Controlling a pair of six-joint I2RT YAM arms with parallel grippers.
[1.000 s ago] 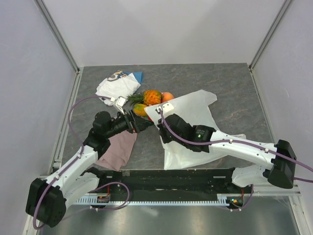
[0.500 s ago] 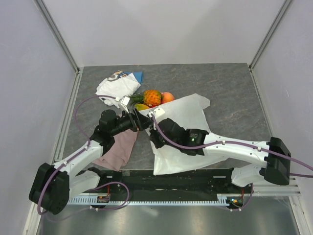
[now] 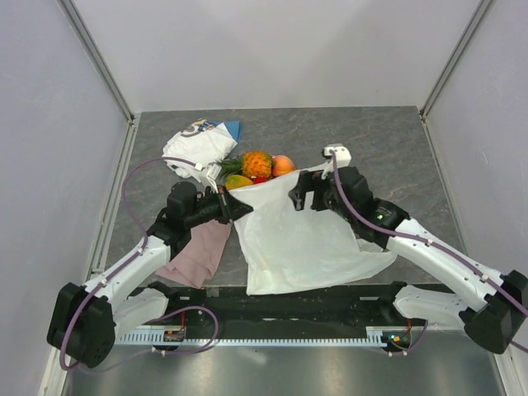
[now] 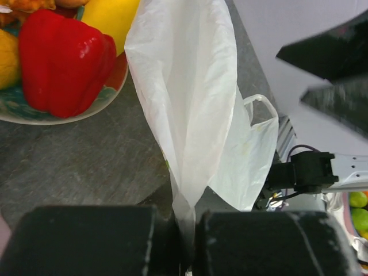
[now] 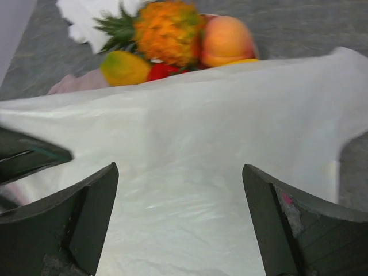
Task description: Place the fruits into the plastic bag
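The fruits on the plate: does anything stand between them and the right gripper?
Yes. The plastic bag, pinched at one edge by the shut left gripper, stretches across in front of the open right gripper and hides the lower part of the fruits.

No lettering, brand or number can be read in any view. The white folded cloth (image 3: 196, 147) bears a dark printed mark, too small to make out.
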